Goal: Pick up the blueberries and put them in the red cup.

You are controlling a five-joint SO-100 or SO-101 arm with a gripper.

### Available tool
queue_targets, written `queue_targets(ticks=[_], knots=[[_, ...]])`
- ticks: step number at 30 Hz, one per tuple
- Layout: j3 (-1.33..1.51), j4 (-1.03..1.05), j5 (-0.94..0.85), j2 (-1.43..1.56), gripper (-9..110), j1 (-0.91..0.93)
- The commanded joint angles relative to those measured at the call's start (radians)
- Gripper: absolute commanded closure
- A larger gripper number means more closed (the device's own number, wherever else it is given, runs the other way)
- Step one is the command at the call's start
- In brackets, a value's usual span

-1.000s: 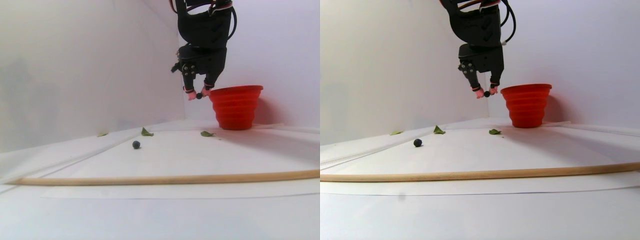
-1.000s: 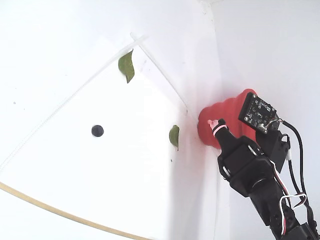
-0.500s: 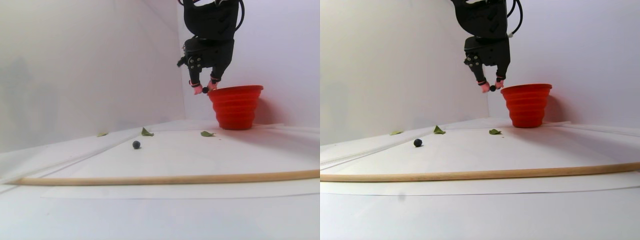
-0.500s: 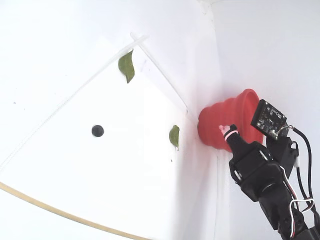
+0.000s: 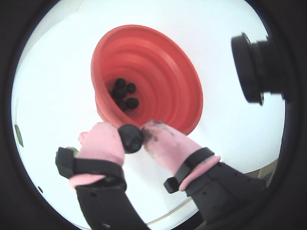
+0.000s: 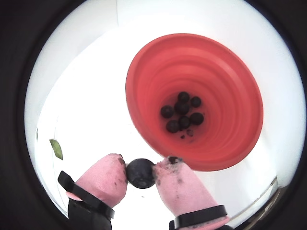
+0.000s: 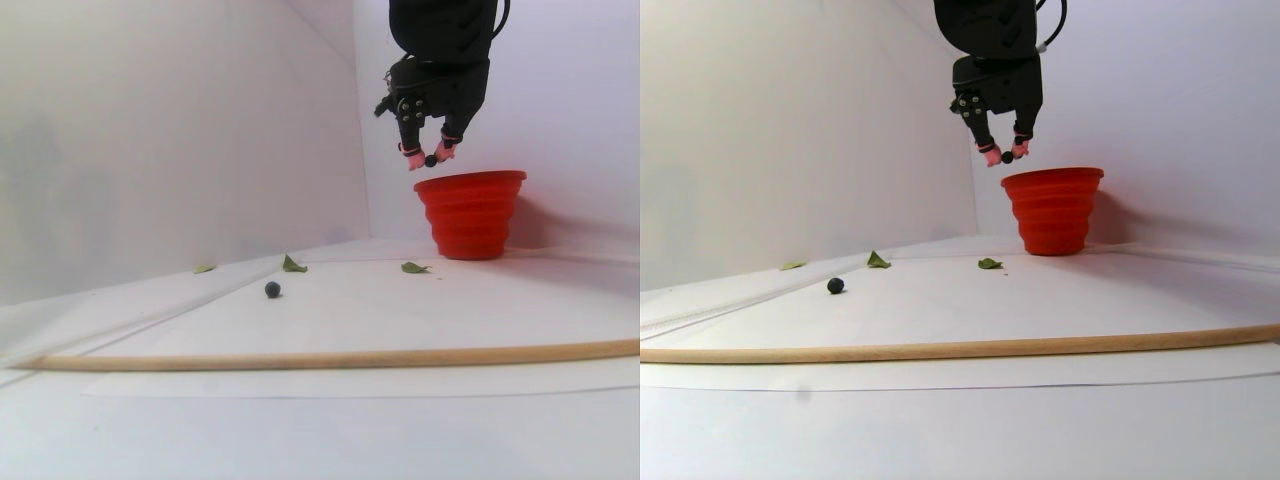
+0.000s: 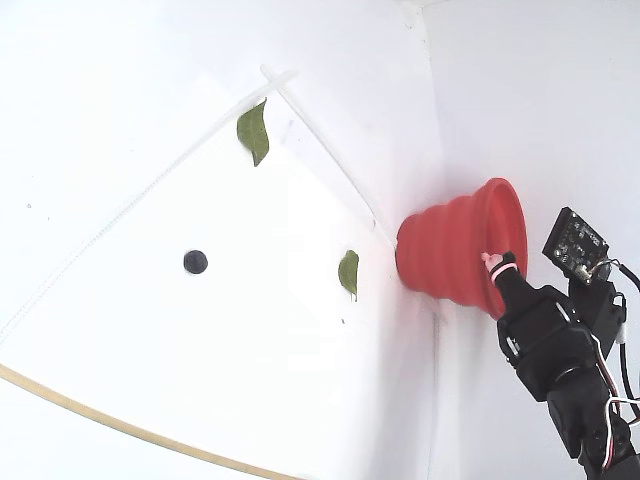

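Dark blueberry [image 6: 140, 173] pinched in claw [image 6: 141, 175], above red cup [image 6: 240, 96] rim

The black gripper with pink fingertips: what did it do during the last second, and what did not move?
The black gripper with pink fingertips rose from beside the wall of the ribbed red cup to just above its rim and shifted toward it, still shut on a dark round blueberry. The cup, the loose blueberry on the white sheet and the green leaves stayed put.
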Motion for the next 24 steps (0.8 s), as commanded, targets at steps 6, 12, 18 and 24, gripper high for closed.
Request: queue_targets(ticks=[6, 12, 18, 24], knots=[[-0.17, -0.002, 0.011, 0.084, 91, 0.029], [-0.201, -0.003, 0.009, 0.054, 91, 0.046], [-0.221, -0.003, 0.008, 0.031, 91, 0.058], [-0.233, -0.005, 0.011, 0.018, 87, 0.064]])
